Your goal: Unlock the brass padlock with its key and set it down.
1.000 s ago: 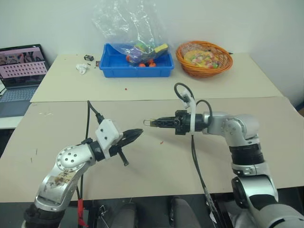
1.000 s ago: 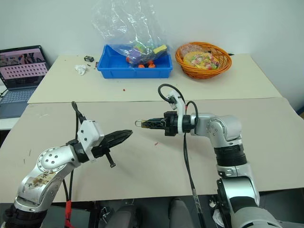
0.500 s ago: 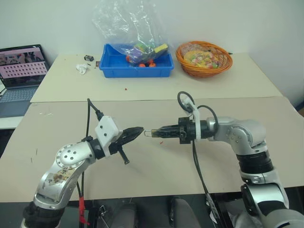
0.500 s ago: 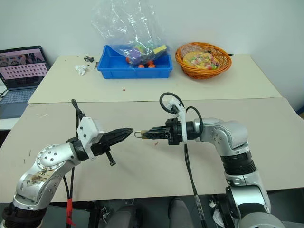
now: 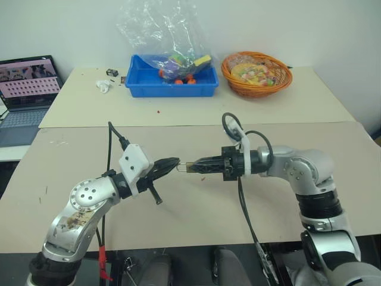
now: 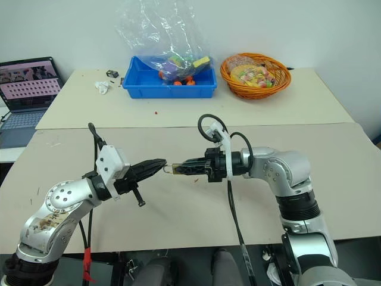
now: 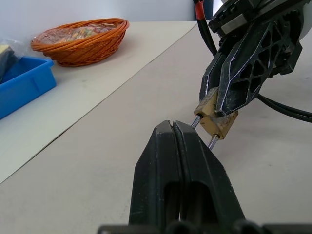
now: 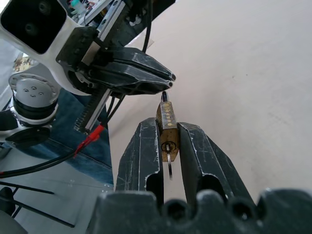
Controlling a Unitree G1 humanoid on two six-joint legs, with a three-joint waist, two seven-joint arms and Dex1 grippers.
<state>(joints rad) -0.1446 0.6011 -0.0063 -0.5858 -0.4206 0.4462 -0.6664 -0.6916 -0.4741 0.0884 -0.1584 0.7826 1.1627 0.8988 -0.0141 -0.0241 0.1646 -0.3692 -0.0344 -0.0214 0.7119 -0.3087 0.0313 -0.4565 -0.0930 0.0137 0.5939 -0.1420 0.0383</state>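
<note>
Fingers of your right gripper are clamped on the brass padlock, pinching its body from both sides so that the block sits between the tips, held above the table. In the right wrist view the key sits in the keyhole on the padlock's end that faces back toward the wrist, its thin shaft hanging into the gap between the fingers. The silver shackle end points away from the right gripper, straight at your left gripper.

Your left gripper has its fingers pressed together. Its tip sits right at the shackle: in the left wrist view the two shackle legs run from the brass block to the closed tip, but whether the tip actually grips the wire you cannot tell.

The two grippers meet nose to nose over the near table. Well beyond them, on the far table, stand a blue bin and an orange basket.
</note>
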